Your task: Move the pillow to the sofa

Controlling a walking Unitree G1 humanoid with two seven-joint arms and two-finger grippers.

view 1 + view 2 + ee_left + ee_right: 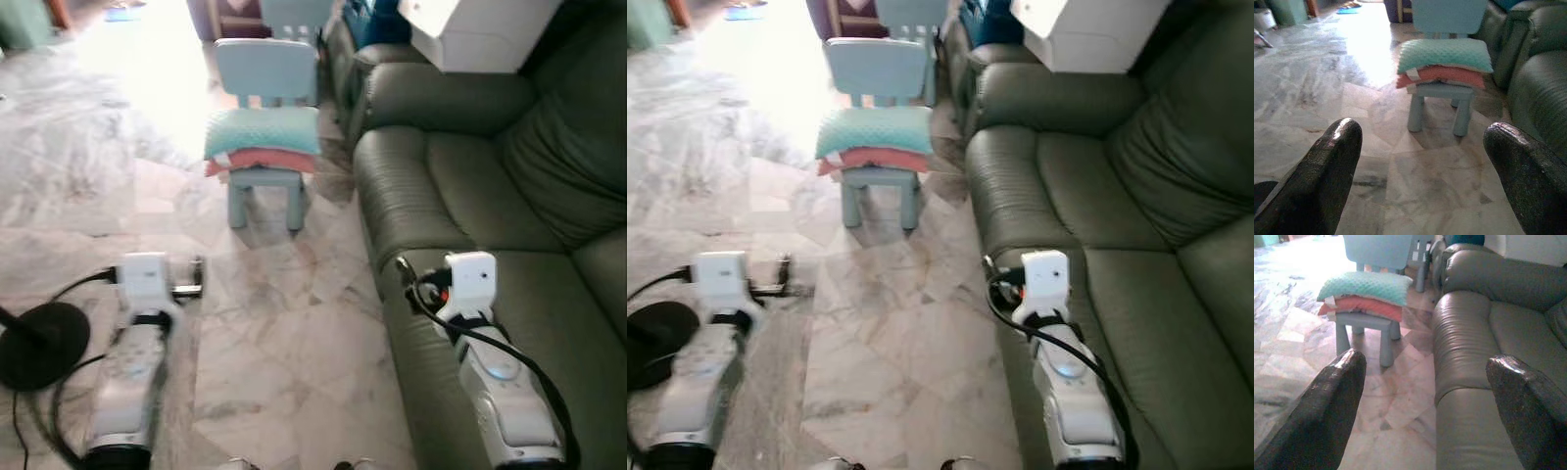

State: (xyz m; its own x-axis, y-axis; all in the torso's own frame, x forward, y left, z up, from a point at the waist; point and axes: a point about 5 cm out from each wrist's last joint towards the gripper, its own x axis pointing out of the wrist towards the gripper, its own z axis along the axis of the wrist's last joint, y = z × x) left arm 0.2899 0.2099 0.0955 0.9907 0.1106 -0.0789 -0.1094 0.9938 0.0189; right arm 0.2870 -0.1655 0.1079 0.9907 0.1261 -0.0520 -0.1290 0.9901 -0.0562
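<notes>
Daylight from the far end blows out the marble floor (147,88) in white glare; the sofa (470,196) stays dim, and all views are soft.

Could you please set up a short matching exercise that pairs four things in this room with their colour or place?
Things:
1. top pillow
2. lower pillow
3. sofa
4. fan base

Descriptions:
A. dark olive green, on the robot's right
B. black and round, on the floor by the left arm
C. mint green, uppermost on the small chair
D. salmon pink, under another pillow

Pairs: 1-C, 2-D, 3-A, 4-B

Both the left gripper and the right gripper are open and point toward the chair.
</notes>
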